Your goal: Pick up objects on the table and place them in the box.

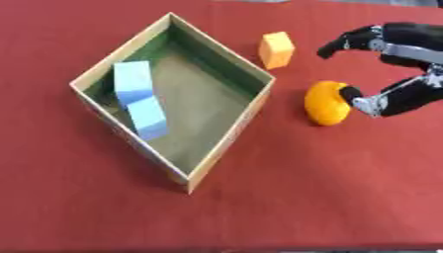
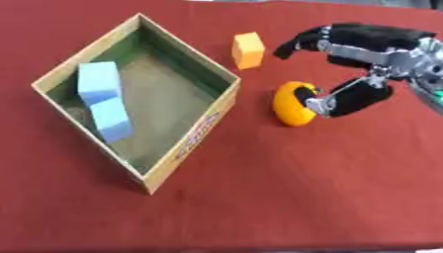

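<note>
An open cardboard box (image 1: pixel 221 47) with a green inside stands at the left on the red cloth. Two light blue blocks (image 1: pixel 138 99) lie inside it against its left wall. A small orange block (image 1: pixel 277 49) stands just past the box's right corner. Nearer, to the right of the box, an orange rounded object (image 1: pixel 324 103) lies on the cloth. My right hand (image 2: pixel 374 38) comes in from the right with its fingers spread. Its thumb (image 2: pixel 348 101) hovers above the rounded object, and its fingers reach above, toward the orange block, holding nothing.
Red cloth (image 1: pixel 329 197) covers the table in front of and to the right of the box. The table's near edge runs along the bottom of the views.
</note>
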You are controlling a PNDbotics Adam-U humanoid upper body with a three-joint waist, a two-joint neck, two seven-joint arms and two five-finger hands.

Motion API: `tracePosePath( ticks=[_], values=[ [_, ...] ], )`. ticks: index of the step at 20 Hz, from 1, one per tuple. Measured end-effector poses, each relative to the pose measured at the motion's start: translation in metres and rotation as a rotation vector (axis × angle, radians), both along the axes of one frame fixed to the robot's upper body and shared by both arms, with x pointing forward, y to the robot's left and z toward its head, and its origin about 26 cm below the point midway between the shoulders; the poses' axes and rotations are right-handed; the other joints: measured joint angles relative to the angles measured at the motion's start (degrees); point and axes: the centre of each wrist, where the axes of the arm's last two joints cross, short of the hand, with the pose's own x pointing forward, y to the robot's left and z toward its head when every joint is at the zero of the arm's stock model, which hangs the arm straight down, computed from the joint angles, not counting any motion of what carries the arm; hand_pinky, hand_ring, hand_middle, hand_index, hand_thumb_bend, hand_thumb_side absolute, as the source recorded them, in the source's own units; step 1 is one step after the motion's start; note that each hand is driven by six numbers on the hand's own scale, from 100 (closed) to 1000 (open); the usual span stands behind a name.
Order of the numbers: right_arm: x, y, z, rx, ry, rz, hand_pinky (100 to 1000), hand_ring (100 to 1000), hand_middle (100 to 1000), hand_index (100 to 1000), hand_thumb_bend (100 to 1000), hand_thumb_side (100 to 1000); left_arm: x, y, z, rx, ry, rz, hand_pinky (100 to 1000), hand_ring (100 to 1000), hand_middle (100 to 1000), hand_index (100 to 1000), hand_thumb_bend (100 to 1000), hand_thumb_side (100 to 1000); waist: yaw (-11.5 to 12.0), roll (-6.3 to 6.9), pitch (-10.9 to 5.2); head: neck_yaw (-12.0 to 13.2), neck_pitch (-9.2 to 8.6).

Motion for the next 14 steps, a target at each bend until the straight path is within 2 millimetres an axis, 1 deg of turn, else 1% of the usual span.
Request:
tracePosePath(
  ticks=[6, 8, 9, 14],
  values=[
    [0.005, -0.002, -0.013, -0.025, 0.047, -0.042, 933, 960, 860, 955, 208, 100, 0.000, -0.001, -0.001, -0.001, 0.005, -0.003, 912, 779, 708, 854, 164, 784, 0.1, 0.00, 0.02, 0.0, -0.02],
    [0.009, -0.004, -0.018, -0.034, 0.054, -0.059, 934, 960, 860, 956, 213, 115, 0.000, -0.001, -0.001, -0.006, 0.007, -0.005, 912, 779, 708, 854, 164, 785, 0.2, 0.00, 0.18, -0.1, -0.15],
    [0.011, -0.005, -0.020, -0.038, 0.057, -0.067, 935, 962, 863, 959, 236, 133, 0.000, -0.001, -0.001, -0.006, 0.008, -0.006, 912, 779, 708, 854, 164, 785, 0.2, 0.00, 0.27, -0.1, -0.19],
    [0.022, -0.012, -0.030, -0.065, 0.055, -0.109, 934, 963, 869, 965, 276, 167, 0.000, -0.002, -0.002, -0.004, 0.012, -0.009, 913, 779, 707, 853, 164, 786, 0.4, 0.00, 0.41, -0.3, -0.47]
  ],
)
